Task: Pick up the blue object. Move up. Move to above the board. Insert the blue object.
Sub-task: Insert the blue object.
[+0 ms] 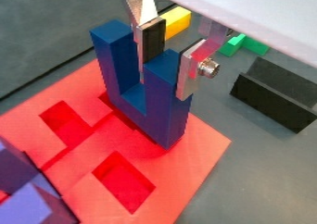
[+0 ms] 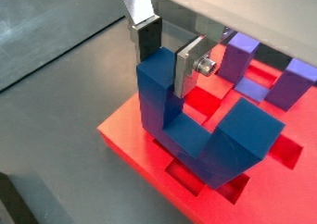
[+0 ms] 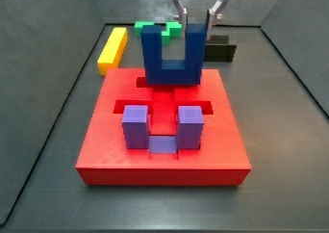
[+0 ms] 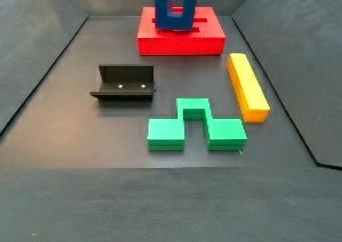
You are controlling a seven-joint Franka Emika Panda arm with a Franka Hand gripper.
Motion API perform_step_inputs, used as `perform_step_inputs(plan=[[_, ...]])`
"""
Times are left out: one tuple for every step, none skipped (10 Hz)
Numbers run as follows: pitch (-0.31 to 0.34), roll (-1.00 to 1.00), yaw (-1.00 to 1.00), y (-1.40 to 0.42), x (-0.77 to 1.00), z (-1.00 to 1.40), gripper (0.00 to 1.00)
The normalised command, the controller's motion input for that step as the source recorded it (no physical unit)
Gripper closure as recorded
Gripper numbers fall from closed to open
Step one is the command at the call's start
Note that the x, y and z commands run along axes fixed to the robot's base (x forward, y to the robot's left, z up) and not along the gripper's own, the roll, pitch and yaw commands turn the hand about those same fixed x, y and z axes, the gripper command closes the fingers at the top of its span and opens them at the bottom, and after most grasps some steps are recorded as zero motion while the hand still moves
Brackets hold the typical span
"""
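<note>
In both wrist views the gripper reaches down from the upper edge of the frame, its flat silver fingers with dark pads clamped on one upright prong of the blue object, a dark blue U-shaped block. The block stands upright with its base at the surface of the red board, among the shaped recesses; whether it is fully seated cannot be told. In a wrist view a lighter purple block sits in the board at the upper right, and the gripper grips the blue object by its prong on the left. In a side view the gripper comes straight down from the top centre onto the blue object at the far end of the board, with the purple block nearer the camera, a yellow bar at upper left and a black block at upper right. In a side view the board lies at top centre bearing the blue object; the fixture, a green block and the yellow bar lie lower in the frame. No writing is legible.
</note>
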Motion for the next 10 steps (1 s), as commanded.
perform_step_inputs(plan=[[0.000, 0.03, 0.16, 0.02, 0.00, -0.07, 1.00], [0.000, 0.00, 0.17, 0.00, -0.12, 0.00, 1.00], [0.000, 0.00, 0.28, 0.00, -0.13, 0.03, 1.00], [-0.013, 0.00, 0.30, -0.02, -0.10, 0.04, 1.00], [-0.037, -0.04, 0.22, -0.01, -0.13, 0.04, 1.00], [-0.041, -0.07, 0.11, 0.00, -0.19, 0.04, 1.00], [-0.040, -0.08, 0.05, 0.00, -0.18, 0.04, 1.00], [-0.014, -0.06, -0.01, 0.02, -0.18, 0.04, 1.00], [0.000, -0.02, -0.16, 0.13, -0.14, 0.08, 1.00], [0.000, -0.08, -0.16, 0.05, -0.12, 0.05, 1.00]])
